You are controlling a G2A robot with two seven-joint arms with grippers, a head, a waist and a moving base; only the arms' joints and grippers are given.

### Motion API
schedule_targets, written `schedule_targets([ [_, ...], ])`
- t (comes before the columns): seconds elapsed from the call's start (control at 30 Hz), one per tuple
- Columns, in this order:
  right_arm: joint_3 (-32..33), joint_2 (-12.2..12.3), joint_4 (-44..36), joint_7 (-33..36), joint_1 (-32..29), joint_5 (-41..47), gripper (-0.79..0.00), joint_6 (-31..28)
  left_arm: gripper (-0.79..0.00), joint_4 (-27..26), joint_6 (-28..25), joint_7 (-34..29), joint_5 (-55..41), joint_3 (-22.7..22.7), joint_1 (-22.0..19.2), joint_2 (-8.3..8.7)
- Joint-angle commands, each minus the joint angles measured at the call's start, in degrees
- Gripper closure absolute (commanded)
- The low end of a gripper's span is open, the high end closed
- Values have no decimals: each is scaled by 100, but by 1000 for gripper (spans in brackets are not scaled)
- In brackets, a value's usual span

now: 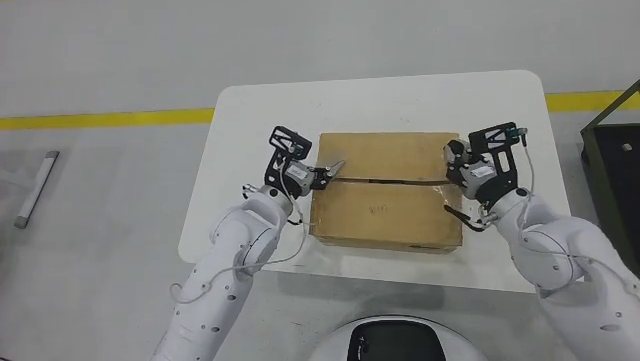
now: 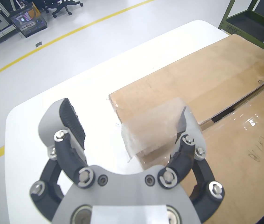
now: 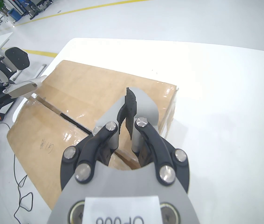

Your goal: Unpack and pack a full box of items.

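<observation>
Find the flat brown cardboard box (image 1: 385, 191) on the white counter (image 1: 260, 161). Your left pincer (image 2: 125, 108) stands apart at one end, with clear tape (image 2: 150, 127) clinging to it. Your right pincer (image 3: 130, 97) is pressed together over the opposite end.

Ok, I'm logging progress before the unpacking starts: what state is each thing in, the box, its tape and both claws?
Brown cardboard box: flaps folded down, a dark gap open along the middle seam.
Clear tape strip: peeled up off the box's end, standing loose.
Left claw: open, the lifted tape between its fingers.
Right claw: shut, over the box's other end.
</observation>
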Motion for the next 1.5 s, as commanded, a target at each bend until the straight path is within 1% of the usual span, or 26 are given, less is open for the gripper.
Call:
schedule_targets([
  [0.0,193,11,-48,-7,-62,42,0,24,-785,31,-28,-10,12,89,-66,-31],
  [0.23,856,46,-175,-34,-377,228,0,80,-785,16,-122,-32,-26,417,-251,-148],
  [0.47,1377,65,-299,-118,-773,418,0,21,-785,14,-208,-46,10,788,-438,-280],
  [0.9,2202,81,-274,-329,-1374,879,0,-295,-785,112,-110,-89,90,1614,-782,-615],
  [1.0,2330,82,-270,-355,-1488,983,0,-376,-785,60,-60,-95,85,1751,-846,-694],
  [1.13,2425,81,-250,-382,-1583,1077,0,-459,-785,-115,25,-145,74,1716,-865,-743],
  [1.23,2446,82,-234,-374,-1595,1118,0,-508,-785,-283,108,-216,178,1566,-809,-735],
  [1.3,2435,85,-228,-349,-1569,1123,0,-554,-785,-384,203,-320,304,1390,-730,-707],
  [1.37,2398,90,-188,-333,-1495,1106,0,-598,-785,-484,324,-523,439,1159,-623,-664],
  [1.47,2337,97,-129,-306,-1375,1059,0,-630,-785,-618,517,-1167,588,810,-436,-598],
])
